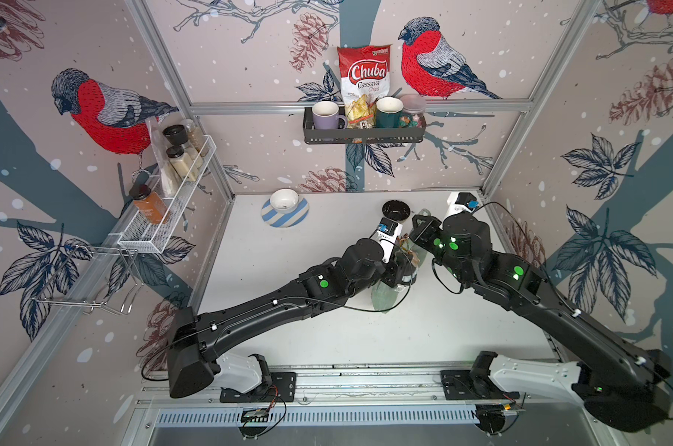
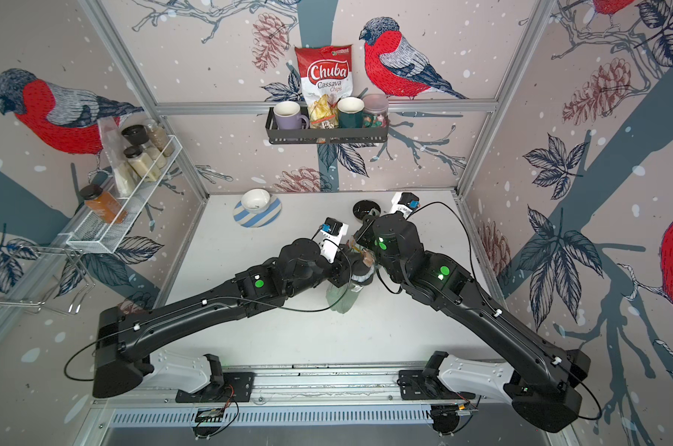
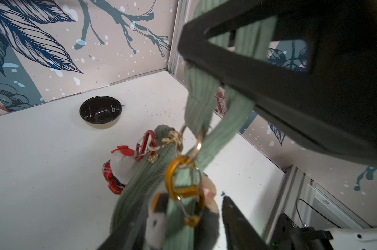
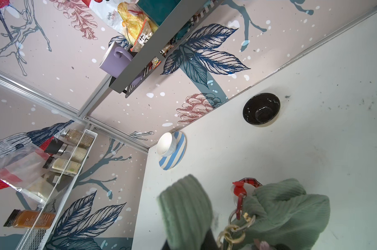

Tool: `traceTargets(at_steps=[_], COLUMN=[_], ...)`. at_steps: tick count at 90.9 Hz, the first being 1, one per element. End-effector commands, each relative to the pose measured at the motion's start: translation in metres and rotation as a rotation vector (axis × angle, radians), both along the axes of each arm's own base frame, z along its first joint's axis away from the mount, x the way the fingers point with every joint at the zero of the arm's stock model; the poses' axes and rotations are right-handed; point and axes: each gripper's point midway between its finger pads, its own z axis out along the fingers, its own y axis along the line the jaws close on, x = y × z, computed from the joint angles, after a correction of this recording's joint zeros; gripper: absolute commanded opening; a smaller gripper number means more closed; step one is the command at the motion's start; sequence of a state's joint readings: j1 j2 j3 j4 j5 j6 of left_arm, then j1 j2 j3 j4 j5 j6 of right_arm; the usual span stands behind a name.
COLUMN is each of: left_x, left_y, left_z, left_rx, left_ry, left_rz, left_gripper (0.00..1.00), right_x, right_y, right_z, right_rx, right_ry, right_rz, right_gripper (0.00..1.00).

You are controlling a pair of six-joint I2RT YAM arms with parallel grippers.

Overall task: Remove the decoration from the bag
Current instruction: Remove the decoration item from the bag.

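The sage-green bag (image 1: 385, 297) hangs above the table by its strap (image 3: 201, 97). My right gripper (image 4: 196, 240) is shut on the strap (image 4: 185, 207) and holds it up. An orange carabiner (image 3: 172, 179) on the strap ring carries a grey, white and orange plush decoration (image 3: 159, 220). A red carabiner (image 3: 145, 144) holds a white plush with red plaid (image 3: 120, 166) at the zipper end. My left gripper (image 3: 181, 216) is open around the orange-clipped plush and the bag. One dark finger (image 3: 237, 220) stands apart from the plush; the opposite one is blurred.
A black bowl (image 1: 395, 209) sits on the table just behind the arms. A white bowl (image 1: 284, 200) rests on a striped plate (image 1: 267, 218) at the back. A dark wall shelf (image 1: 363, 135) holds mugs and chips. A white wire rack (image 1: 165, 216) holds jars on the left wall.
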State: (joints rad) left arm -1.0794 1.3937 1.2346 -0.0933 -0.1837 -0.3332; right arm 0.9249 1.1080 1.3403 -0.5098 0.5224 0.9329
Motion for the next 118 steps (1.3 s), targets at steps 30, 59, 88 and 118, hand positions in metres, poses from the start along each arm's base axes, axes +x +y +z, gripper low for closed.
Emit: traceTargets(at_steps=[30, 59, 88, 118], left_x=[0.01, -0.013, -0.043, -0.044], left_y=[-0.005, 0.002, 0.018, 0.015], left_z=[0.013, 0.038, 0.101, 0.095], left_rx=[-0.174, -0.413, -0.609, -0.596], left_ry=[0.077, 0.242, 0.32, 0.431], left_rz=[-0.176, -0.706, -1.047, -1.095], left_gripper=[0.02, 0.0, 0.0, 0.0], right_x=[-0.002, -0.032, -0.033, -0.043], right_y=[-0.006, 0.005, -0.016, -0.027], right_z=[0.008, 0.007, -0.005, 0.002], right_rx=[0.004, -0.238, -0.127, 0.011], right_ry=[-0.036, -0.293, -0.231, -0.291], right_rz=[-0.01, 0.342, 0.61, 0.784], right_gripper=[0.0, 0.25, 0.56, 0.71])
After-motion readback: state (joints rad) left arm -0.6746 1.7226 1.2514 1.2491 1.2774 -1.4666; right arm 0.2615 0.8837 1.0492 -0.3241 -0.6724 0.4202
